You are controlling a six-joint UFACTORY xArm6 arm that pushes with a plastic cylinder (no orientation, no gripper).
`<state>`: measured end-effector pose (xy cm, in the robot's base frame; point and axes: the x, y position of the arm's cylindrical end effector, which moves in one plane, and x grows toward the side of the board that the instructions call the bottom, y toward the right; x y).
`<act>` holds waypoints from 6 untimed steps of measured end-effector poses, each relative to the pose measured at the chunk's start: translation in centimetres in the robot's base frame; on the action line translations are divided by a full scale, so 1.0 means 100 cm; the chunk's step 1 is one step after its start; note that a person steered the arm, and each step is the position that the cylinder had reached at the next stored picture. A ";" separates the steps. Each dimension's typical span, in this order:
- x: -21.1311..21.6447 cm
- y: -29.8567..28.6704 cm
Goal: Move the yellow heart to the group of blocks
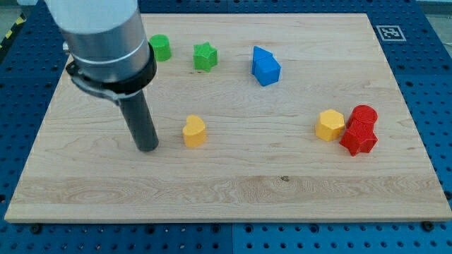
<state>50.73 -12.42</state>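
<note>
The yellow heart (193, 130) lies on the wooden board left of centre. My tip (147, 147) rests on the board just to the heart's left, a small gap apart. At the view's right a group stands together: a yellow hexagon (330, 125), a red round block (364, 116) and a red star-like block (359, 138), touching each other.
A green round block (161, 48), a green star (205, 56) and a blue block (265, 66) lie along the view's top. The wooden board (233, 190) sits on a blue perforated table. A marker tag (388, 32) is at the top right.
</note>
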 end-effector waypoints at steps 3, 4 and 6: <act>-0.003 0.173; -0.007 0.131; -0.028 0.158</act>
